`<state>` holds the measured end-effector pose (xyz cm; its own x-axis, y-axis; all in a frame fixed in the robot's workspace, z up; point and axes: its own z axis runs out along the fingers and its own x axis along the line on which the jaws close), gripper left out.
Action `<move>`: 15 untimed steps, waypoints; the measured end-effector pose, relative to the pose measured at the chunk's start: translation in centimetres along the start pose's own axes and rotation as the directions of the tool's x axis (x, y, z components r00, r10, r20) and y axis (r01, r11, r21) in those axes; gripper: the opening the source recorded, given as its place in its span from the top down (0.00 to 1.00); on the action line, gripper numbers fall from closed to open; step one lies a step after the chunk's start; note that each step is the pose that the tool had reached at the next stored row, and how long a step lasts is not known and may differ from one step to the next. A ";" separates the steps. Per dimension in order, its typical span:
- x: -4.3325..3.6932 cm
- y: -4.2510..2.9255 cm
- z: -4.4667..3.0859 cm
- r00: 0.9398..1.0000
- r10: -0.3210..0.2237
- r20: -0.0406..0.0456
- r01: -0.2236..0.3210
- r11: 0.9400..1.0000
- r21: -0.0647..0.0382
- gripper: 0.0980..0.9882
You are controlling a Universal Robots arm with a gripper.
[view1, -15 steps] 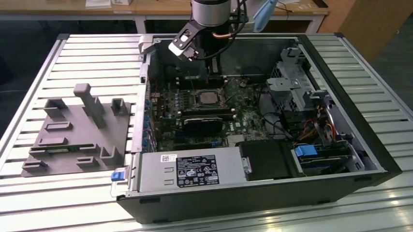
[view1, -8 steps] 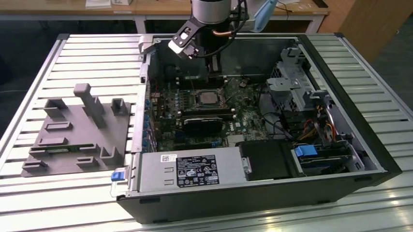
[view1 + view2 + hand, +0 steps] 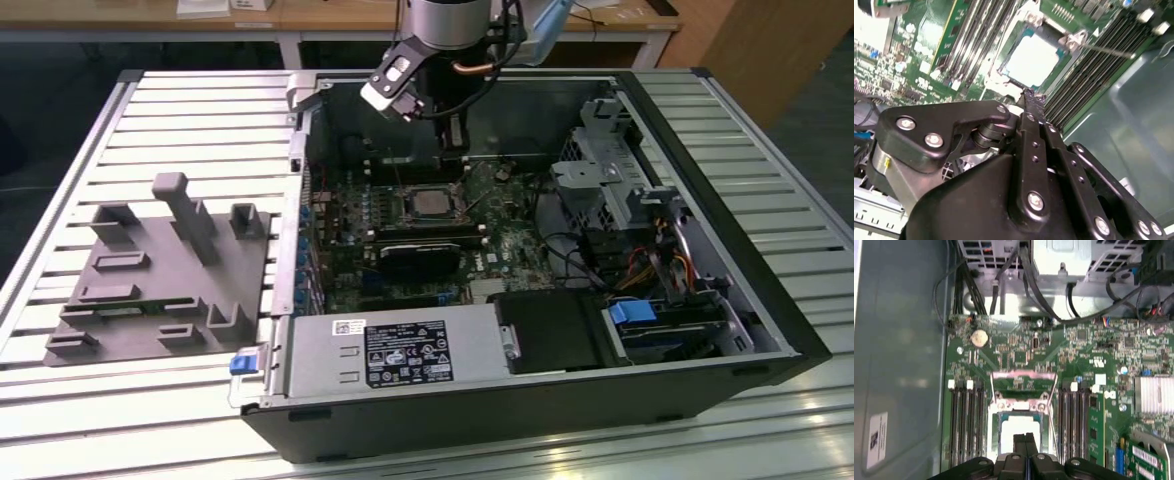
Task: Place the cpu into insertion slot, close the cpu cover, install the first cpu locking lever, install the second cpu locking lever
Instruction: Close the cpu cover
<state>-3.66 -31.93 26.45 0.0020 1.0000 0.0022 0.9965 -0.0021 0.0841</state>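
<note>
The cpu (image 3: 1006, 432), a silvery square chip, lies in the insertion slot (image 3: 993, 426) on the green motherboard; the exterior view has it at the case's middle (image 3: 429, 203). The cpu cover (image 3: 1024, 375) looks tilted up from its hinge beyond the socket, a thin metal frame. A thin lever rod (image 3: 1104, 49) sticks out free beside the socket. My gripper (image 3: 1025, 440) hangs just above the cpu's near edge, its two black fingers pressed together with nothing between them. From outside, the gripper (image 3: 457, 135) is seen reaching down into the case.
Long black memory slots (image 3: 966, 425) flank the socket on both sides. A black block (image 3: 420, 258) sits in front of it, the power supply (image 3: 400, 350) nearer still. A drive cage (image 3: 614, 170) with cables stands at the exterior view's right. A grey fixture (image 3: 160, 270) lies outside the case.
</note>
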 end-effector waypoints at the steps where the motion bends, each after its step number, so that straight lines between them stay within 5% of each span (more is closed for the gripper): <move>1: 0.00 0.32 0.03 1.000 0.000 0.000 0.000 1.000 0.000 1.00; 15: 0.05 4.81 0.41 1.000 0.000 0.000 0.000 1.000 0.003 1.00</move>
<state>1.17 -31.89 26.45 0.0018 1.0000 0.0022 0.9967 -0.0020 0.0807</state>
